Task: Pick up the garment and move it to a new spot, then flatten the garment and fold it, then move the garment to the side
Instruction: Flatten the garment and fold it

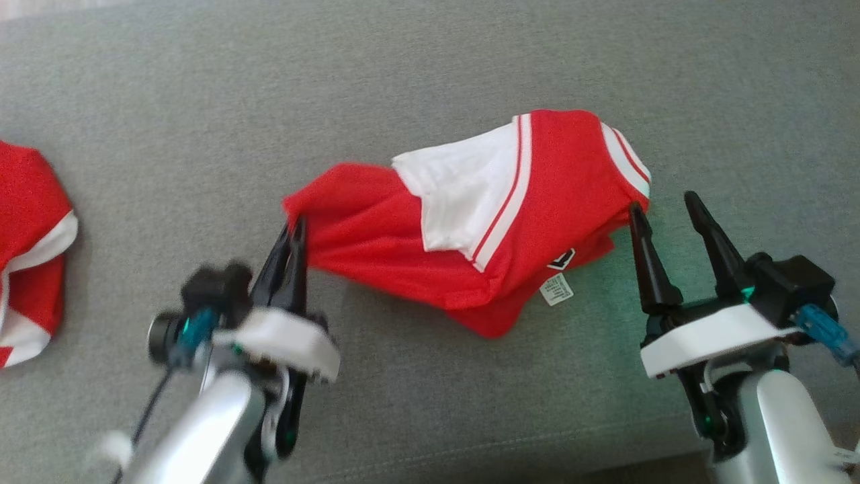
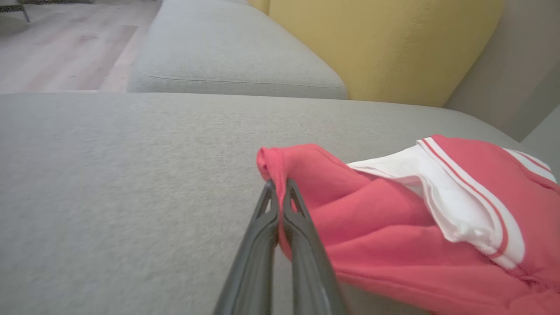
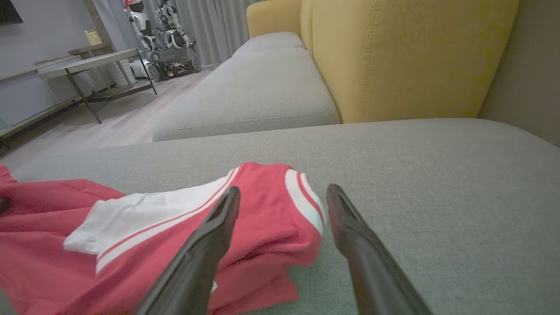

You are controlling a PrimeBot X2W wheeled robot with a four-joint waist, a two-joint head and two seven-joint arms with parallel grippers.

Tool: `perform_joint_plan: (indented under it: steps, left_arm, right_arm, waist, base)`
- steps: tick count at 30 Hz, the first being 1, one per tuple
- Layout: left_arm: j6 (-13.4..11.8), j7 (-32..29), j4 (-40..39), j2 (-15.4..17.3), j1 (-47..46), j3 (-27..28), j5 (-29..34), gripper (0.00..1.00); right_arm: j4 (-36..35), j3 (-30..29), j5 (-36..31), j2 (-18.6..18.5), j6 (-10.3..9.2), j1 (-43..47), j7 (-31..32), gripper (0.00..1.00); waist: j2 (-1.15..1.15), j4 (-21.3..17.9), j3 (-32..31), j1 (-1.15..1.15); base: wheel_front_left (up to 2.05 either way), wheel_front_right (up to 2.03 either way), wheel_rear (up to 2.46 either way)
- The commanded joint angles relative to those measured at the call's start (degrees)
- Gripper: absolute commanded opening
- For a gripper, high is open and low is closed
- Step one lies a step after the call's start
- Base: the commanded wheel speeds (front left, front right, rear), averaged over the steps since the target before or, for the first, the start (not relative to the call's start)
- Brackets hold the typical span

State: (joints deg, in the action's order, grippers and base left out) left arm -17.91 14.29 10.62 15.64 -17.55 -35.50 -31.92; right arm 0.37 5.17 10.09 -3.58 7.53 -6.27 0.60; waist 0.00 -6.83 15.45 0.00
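The red garment [image 1: 537, 202] lay bunched on the grey sofa [image 1: 430, 67]. The left gripper [image 1: 295, 227] pinched one corner in its jaws. The right gripper [image 1: 662, 203] sat at the other end, jaws spread; it should bite there before both lift.

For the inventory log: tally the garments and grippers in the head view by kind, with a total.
Red-and-white garments: 2 (middle garment, left-edge garment)
Grippers: 2 (left gripper, right gripper)
Total: 4
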Motion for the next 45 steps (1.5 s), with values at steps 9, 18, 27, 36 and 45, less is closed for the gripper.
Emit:
perform_joint_plan:
  steps: [9, 18, 27, 36, 45]
  left_arm:
    - [-5.8, -1.3, -9.4, 3.2, 8.2, 2.8, 0.3, 0.00]
    - [-3.3, -0.6, -3.6, 1.1, 9.1, 2.3, -1.7, 1.00]
    - [-5.4, 0.7, -9.1, 2.9, 9.4, 9.0, 3.9, 1.00]
    - [-4.5, 0.7, -14.9, 5.5, 14.5, 15.4, 6.5, 1.00]
    - [-3.4, 0.7, -15.7, 5.6, 18.3, 16.1, 6.2, 1.00]
  right_arm:
    - [-2.6, 0.5, 0.2, 0.0, -0.04, -0.2, 1.3, 1.00]
    - [-2.4, 0.7, 0.1, -0.3, -0.04, -0.3, 1.5, 1.00]
    - [-2.9, 0.6, -0.9, -1.1, -0.04, 0.8, 2.1, 1.00]
    - [-3.1, 0.8, -1.2, -1.2, -0.04, 3.1, 3.1, 1.00]
    - [-3.8, 0.8, -1.2, -1.1, -0.04, 5.0, 3.9, 1.00]
  waist:
    - [0.00, 1.8, -0.2, 0.00]
    - [0.00, 1.9, -1.8, 0.00]
    - [0.00, 2.9, -5.3, 0.00]
    - [0.00, 3.5, -9.0, 0.00]
    - [0.00, 3.6, -10.3, 0.00]
  base:
    - [0.00, 0.00, 0.00]
    - [0.00, 0.00, 0.00]
    - [0.00, 0.00, 0.00]
    - [0.00, 0.00, 0.00]
    - [0.00, 0.00, 0.00]
